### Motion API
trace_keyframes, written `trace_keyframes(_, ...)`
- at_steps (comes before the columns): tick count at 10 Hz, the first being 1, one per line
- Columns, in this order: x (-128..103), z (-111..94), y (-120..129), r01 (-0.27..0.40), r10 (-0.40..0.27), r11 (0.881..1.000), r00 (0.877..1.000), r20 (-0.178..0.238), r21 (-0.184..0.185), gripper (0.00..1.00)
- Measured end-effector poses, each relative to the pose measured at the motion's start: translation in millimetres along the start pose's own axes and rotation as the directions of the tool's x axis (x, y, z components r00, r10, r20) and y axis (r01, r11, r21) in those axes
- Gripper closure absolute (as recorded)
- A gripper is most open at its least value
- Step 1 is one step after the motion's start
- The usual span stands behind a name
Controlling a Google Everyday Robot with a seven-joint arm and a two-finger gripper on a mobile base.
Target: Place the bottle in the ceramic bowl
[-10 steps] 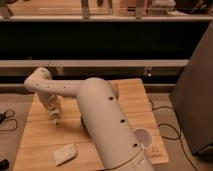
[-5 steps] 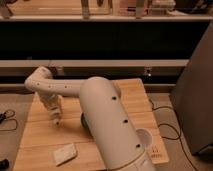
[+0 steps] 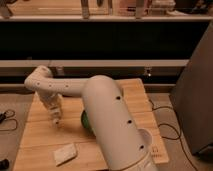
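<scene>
My white arm reaches from the lower right across the wooden table (image 3: 125,95) to the left. The gripper (image 3: 54,116) points down over the table's left part. A small pale whitish shape at its tip looks like the bottle (image 3: 56,121), just above or on the wood; I cannot tell whether it is held. The green ceramic bowl (image 3: 85,122) lies right of the gripper. Only its left edge shows; the rest is hidden behind my arm.
A flat pale rectangular pad (image 3: 65,153) lies near the table's front left. A round white joint of my arm shows at the front right. A dark shelf unit runs behind the table; a grey cabinet (image 3: 195,100) stands at the right.
The gripper has moved slightly up. The bowl's green edge shows more from behind the arm.
</scene>
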Motion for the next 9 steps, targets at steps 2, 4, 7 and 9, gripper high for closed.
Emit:
trace_keyframes(2, -1.3, -3.8, -1.1, -0.002, 0.002, 1.000, 1.000, -0.001, 0.004, 0.99)
trace_keyframes(4, -2.4, -6.2, -1.8, 0.000, 0.000, 1.000, 1.000, 0.001, 0.003, 0.84)
trace_keyframes(7, -5.5, -8.8, -1.3, 0.003, -0.003, 1.000, 1.000, 0.001, 0.000, 0.54)
trace_keyframes(9, -7.7, -10.4, -0.2, 0.000, 0.000, 1.000, 1.000, 0.000, -0.002, 0.34)
